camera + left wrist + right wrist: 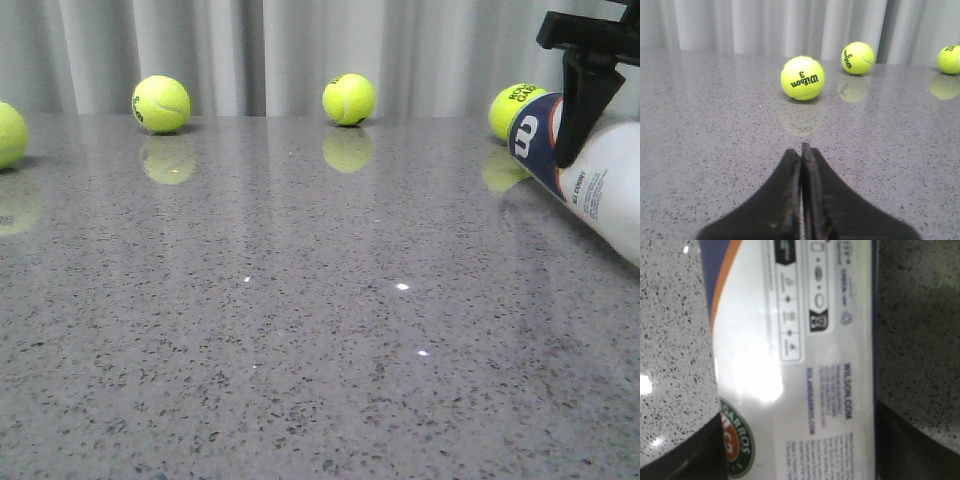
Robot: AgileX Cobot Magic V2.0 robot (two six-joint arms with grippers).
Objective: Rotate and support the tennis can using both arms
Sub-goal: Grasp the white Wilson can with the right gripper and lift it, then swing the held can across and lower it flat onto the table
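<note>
I've got the grey speckled table (300, 330) filling most of the front view, w/ a pale pleated curtain (300, 50) behind it.

Next biggest: the tennis can (590, 175). It's at the far right of the table, lying tilted, navy end w/ the white W pointing toward the back, white body running out of frame toward the front-right. In the right wrist view the can (795, 355) fills the pic: white label, small print, orange stripe by the navy edge, part of the round green badge showing.

Right gripper (583, 120) comes down from the top right corner; one black tapering finger lies across the can near the navy band. In the right wrist view its dark fingers (910, 445) sit either side of the can, so I read it as pinching the can.

Left gripper (801, 165) only shows in its own wrist view: fingers pressed together, nothing between, low over bare table.

Smallest: tennis balls. Four in front view along the back: one at left edge (8, 134), one left of centre (161, 103), one centre (349, 99), one just behind the can's navy end (515, 108), can't tell if touching.
</note>
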